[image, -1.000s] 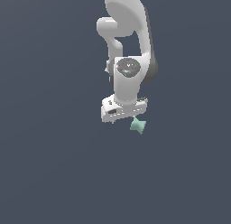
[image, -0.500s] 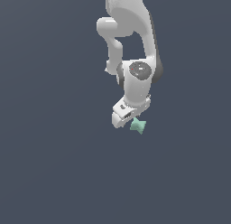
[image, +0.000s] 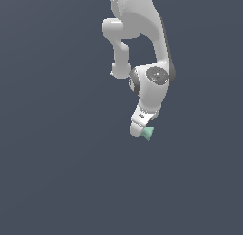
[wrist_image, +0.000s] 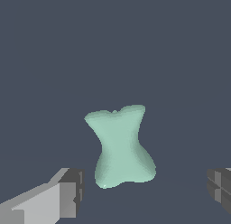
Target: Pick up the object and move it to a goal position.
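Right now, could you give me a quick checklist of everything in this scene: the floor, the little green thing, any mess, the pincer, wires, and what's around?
Surface: plain dark grey-blue ground, bare wherever it shows.
Job's thing: one small mint-green piece, pinched at the middle, flared at both ends. No goal marker seen.
Clutter: nothing seen.
Pincer: the white pincer is open; in the wrist view a finger stands at each side of the green piece with a gap on both sides, not touching it. In the exterior view the pincer sits right over the piece, hiding part of it.
Cables: nothing seen.
Surroundings: only the white arm coming in from above; no walls, people or furniture seen.
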Tool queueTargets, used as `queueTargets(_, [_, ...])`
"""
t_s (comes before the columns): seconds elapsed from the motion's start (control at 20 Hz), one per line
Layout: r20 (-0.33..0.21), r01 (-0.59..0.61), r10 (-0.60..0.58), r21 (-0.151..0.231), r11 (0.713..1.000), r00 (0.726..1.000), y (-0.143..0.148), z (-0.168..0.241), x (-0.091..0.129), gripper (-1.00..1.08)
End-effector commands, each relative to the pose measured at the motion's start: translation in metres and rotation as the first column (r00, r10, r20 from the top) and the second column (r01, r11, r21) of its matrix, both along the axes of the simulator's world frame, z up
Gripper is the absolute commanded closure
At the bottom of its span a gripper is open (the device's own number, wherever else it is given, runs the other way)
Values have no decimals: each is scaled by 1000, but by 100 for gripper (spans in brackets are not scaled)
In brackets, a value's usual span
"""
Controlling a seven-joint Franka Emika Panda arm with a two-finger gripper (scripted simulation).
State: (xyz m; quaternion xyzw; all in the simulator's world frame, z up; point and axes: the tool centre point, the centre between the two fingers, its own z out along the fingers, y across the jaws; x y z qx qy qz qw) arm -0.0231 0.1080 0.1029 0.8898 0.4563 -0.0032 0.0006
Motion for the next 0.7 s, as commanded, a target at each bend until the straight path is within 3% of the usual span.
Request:
queueTargets(0.0, [2,-61,61,1,998,998,6,-2,-2,-92])
queueTargets(0.35, [5,-156,156,4,988,988,17,-6,-5,-92])
queueTargets(0.65, [5,-166,165,4,986,986,18,-7,-6,-92])
